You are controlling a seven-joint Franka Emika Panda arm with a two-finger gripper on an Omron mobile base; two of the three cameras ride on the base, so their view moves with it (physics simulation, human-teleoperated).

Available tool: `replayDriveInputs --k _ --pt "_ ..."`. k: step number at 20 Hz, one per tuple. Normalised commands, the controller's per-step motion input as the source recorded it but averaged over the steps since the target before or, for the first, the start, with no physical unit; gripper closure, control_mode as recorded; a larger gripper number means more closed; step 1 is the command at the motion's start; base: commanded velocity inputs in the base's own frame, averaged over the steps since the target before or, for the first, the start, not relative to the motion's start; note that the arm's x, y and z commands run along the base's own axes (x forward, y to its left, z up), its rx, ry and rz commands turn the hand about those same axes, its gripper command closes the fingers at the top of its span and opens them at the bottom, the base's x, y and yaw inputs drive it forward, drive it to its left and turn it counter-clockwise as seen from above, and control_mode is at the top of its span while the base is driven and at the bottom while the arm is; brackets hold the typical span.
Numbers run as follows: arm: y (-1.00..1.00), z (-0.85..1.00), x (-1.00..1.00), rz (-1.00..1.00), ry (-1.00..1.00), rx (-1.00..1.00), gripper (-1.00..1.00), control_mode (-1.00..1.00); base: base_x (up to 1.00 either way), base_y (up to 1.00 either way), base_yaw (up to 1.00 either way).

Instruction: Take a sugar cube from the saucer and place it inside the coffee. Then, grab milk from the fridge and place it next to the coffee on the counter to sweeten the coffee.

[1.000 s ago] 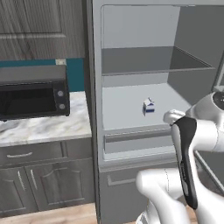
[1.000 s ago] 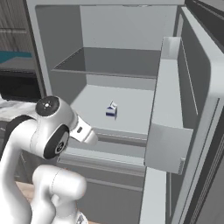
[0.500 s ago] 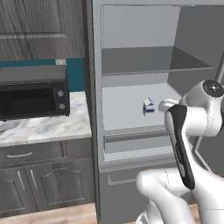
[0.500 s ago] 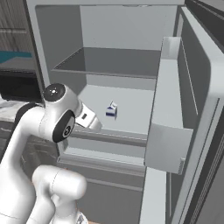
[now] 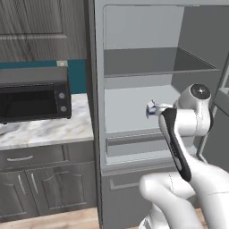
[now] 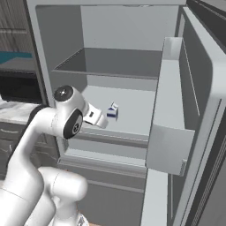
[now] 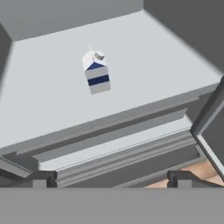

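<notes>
Spread wide, the gripper [image 7: 109, 177] has swung up toward the open fridge [image 5: 134, 85] since a second ago; the milk [image 7: 96, 71] stands ahead, ungrasped.

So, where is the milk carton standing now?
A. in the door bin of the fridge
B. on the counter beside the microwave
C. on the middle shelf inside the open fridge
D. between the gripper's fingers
C: the milk stands upright and alone on the pale shelf of the open fridge, ahead of the open gripper, whose fingertips are well short of it.
</notes>
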Motion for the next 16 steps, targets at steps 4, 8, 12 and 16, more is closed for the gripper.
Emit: replayDriveInputs --k 4,8,12,16 --pt "0.00 -0.16 0.62 0.04 0.00 -0.01 -1.00 -1.00 0.00 0.00 0.00" --pt "-0.08 -0.18 0.58 0.05 0.01 0.00 -1.00 -1.00 0.00 0.00 0.00" --pt "-0.05 -0.26 0.57 0.06 0.02 0.00 -1.00 -1.00 0.00 0.00 0.00" --pt "-0.16 -0.18 0.45 0.05 0.00 0.00 -1.00 -1.00 0.00 0.00 0.00"
